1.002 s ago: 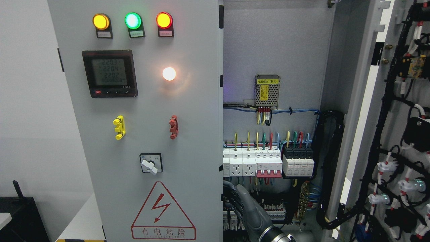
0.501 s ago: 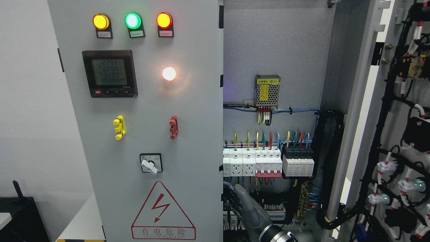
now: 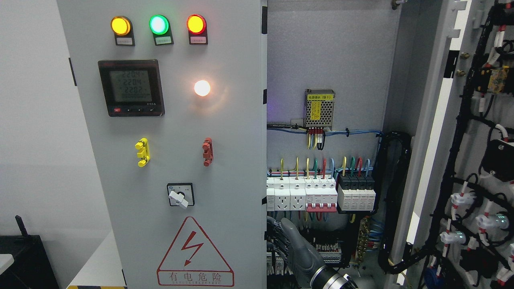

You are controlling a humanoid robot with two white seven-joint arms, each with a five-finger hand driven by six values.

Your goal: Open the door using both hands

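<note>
The tall grey sheet-metal left door (image 3: 180,160) of the electrical cabinet fills the left and middle of the head view, its right vertical edge running top to bottom just left of centre. It carries three round lamps, amber, green and red, a black digital meter (image 3: 131,88) with a grey display, a glowing white pilot light (image 3: 202,88), a yellow clip (image 3: 142,152), a red clip (image 3: 207,151), a small rotary selector switch (image 3: 180,195) and a red triangular lightning warning sign (image 3: 195,253).

A dark grey gloved robot hand (image 3: 295,249) rises from the bottom edge just right of that door edge, its arm entering from the lower right, so it is the right hand. It points up and slightly left, the fingers (image 3: 277,237) beside the door edge; whether they grip the edge or only lie near it cannot be told.

Behind the hand the cabinet interior stands exposed, with a row of white circuit breakers (image 3: 301,194) and a perforated metal power supply (image 3: 319,108) with a yellow label above. The grey right door (image 3: 474,160) is swung wide at far right, its inner face showing black cable bundles. A pale wall lies left of the left door.
</note>
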